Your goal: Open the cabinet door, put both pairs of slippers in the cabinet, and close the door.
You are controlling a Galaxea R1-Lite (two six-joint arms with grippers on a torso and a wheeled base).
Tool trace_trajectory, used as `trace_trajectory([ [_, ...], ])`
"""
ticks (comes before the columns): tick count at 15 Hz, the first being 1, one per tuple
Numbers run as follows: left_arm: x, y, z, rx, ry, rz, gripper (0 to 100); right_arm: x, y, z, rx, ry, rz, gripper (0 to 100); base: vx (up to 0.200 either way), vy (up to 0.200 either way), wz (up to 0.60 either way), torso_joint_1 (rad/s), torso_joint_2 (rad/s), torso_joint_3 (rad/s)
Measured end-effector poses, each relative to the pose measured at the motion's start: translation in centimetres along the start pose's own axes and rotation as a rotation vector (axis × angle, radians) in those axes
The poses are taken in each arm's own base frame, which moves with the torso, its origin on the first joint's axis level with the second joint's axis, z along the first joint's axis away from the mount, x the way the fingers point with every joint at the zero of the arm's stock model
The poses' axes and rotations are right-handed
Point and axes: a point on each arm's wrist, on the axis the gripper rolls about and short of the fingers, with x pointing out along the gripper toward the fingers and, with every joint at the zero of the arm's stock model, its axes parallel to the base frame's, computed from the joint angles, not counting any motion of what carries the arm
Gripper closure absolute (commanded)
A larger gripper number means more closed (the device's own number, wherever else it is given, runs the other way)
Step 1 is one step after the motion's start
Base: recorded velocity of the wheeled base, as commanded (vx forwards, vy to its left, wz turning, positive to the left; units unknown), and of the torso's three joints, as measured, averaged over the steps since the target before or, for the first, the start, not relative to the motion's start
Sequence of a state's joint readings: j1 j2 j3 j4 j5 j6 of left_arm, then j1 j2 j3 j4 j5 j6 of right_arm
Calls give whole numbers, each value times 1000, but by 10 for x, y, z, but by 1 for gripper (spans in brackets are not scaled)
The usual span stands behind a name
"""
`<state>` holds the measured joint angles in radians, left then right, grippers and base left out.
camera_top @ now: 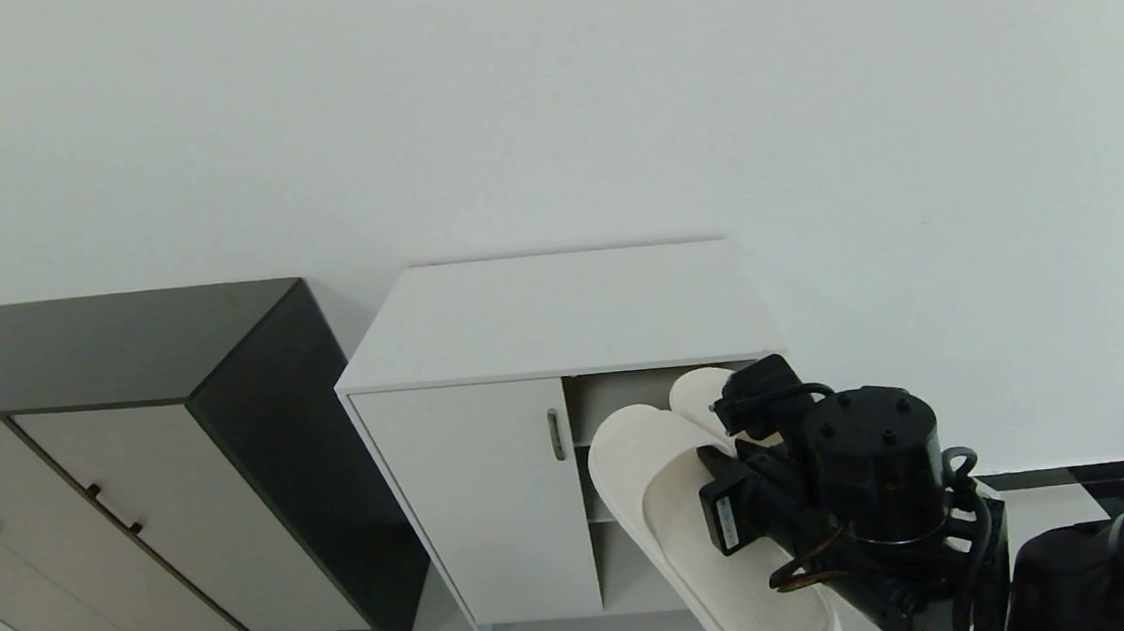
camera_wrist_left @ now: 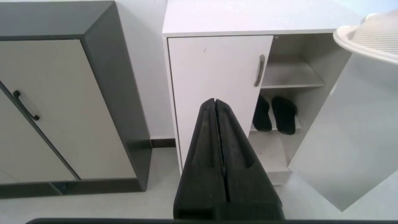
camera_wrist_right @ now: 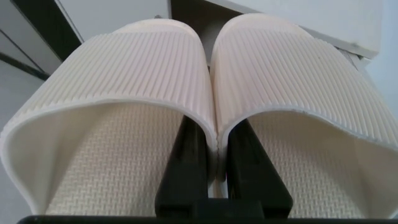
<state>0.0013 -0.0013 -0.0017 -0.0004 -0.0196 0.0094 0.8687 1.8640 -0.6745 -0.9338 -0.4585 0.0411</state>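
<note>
1. Cream slippers (camera_top: pixel 676 487), a pair side by side, are clamped by their inner walls in the right gripper (camera_wrist_right: pixel 216 163), in front of the open right side of the white cabinet (camera_top: pixel 552 316).
2. Dark slippers (camera_wrist_left: pixel 275 114) lie on a shelf inside.
3. Left gripper (camera_wrist_left: pixel 215 109) is pressed closed, holding nothing, facing the cabinet.

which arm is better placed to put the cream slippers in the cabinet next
Right. The right tool is shut on the slippers, in front of the open cabinet. The left tool is shut and empty.
</note>
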Motion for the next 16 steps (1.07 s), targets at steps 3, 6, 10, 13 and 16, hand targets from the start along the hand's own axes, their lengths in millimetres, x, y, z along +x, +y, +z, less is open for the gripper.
trace_trajectory([
  [3,0,0,0,0,0,0,100,0,-1,-2,-1,5,0,100,0,0,0,0,0,0],
  [6,0,0,0,0,0,0,100,1,0,-2,1,0,0,100,0,0,0,0,0,0],
  [10,0,0,0,0,0,0,100,3,0,-6,0,0,-2,100,0,0,0,-49,94,61],
  [13,0,0,0,0,0,0,100,3,0,-7,-2,4,-3,100,0,0,0,-160,334,180],
  [16,0,0,0,-1,0,0,100,3,0,-8,-2,5,-3,100,0,0,0,-154,360,198],
])
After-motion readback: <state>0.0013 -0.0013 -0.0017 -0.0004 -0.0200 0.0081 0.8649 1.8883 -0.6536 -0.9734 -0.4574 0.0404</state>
